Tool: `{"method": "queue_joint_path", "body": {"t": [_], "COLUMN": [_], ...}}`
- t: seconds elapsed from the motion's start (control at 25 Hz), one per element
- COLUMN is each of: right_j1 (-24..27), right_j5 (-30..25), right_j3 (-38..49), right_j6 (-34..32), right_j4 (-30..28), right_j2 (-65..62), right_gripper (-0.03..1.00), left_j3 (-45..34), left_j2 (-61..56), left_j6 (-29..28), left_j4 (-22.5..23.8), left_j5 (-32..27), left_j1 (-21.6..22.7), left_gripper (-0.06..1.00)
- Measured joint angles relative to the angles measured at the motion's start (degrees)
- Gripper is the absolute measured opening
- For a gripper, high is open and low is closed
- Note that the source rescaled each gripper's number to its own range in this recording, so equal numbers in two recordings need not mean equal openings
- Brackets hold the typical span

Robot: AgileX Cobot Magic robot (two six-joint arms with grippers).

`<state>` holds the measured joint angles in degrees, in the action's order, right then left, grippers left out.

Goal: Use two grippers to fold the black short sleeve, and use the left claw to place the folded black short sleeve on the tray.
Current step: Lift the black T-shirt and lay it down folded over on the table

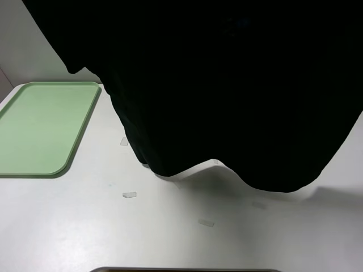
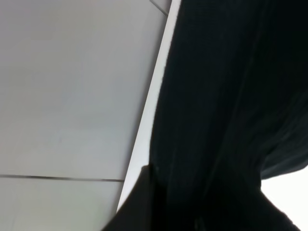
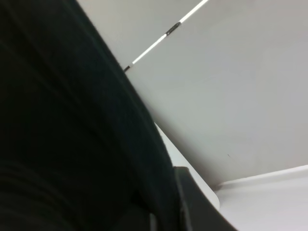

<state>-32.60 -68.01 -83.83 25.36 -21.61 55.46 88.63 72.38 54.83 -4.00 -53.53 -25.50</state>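
One white table point(image 1: 170, 238), one green tray point(image 1: 42, 127)

The table point(image 1: 85, 226) is brightly lit, a soft shadow point(image 1: 334, 195) is cast beneath the black short sleeve point(image 1: 227, 85), and the wrist views are blurred.

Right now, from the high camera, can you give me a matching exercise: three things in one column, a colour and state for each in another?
Things:
1. shirt
2. tray
3. tape bits

Colour and state:
A. pale green, lying flat on the table
B. clear, small, scattered
C. black, hanging lifted

Pairs: 1-C, 2-A, 3-B
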Motion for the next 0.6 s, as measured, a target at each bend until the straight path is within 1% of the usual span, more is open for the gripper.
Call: {"method": "queue_joint_path", "body": {"t": [0.2,0.4,0.6], "right_j1": [0.00,0.00,0.00], "right_j5": [0.02,0.02,-0.03], "right_j3": [0.05,0.05,0.24], "right_j6": [-0.27,-0.60,-1.97], "right_j4": [1.71,4.50,6.86], "right_j2": [-1.55,-3.37,-5.32], "right_gripper": [0.00,0.00,0.00], "left_j3": [0.00,0.28,0.28], "left_j2": [-2.64,-5.34,-6.60], "left_j6": [-1.18,-2.52,-5.00], "left_j4": [-0.01,-0.71,-1.24], "left_j5": [-0.27,-5.09,-7.83], "left_j1": [0.00,-0.07,-0.07], "left_gripper": [0.01,0.01,0.01]}}
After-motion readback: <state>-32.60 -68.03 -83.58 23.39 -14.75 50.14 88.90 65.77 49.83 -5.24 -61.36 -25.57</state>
